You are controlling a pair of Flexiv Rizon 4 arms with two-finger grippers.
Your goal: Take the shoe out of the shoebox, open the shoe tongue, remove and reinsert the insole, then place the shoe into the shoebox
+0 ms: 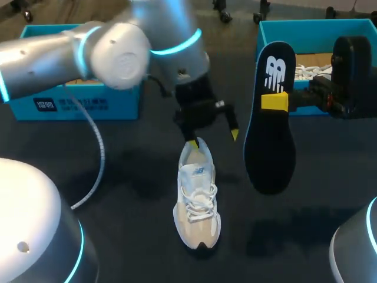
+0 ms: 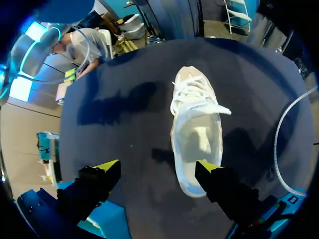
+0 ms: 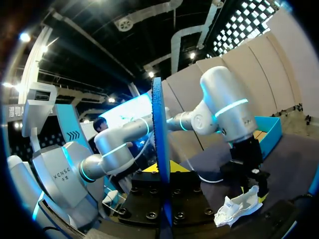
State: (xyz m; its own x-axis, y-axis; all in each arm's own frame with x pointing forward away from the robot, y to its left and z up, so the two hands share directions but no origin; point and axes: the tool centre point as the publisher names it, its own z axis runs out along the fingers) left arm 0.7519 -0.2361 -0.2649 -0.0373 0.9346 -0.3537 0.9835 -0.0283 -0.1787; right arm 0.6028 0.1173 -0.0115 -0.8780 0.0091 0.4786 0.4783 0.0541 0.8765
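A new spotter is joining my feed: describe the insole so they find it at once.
Look at the teal shoebox at the table's far right corner. Just in front of it, the right gripper holds the insole up off the table. It is the long, flat, dark piece with a white logo, unlike the pale laced shoe lying beside it.

My head cam sits high behind me, staring down on the whole table (image 1: pixel 135 236). The left wrist cam points straight down from close above the shoe (image 2: pixel 195 134). The right wrist cam looks level across the table, with the insole (image 3: pixel 160 149) edge-on right at the lens. All three catch the shoe; the head and right wrist cams both get my left arm (image 3: pixel 224 109).
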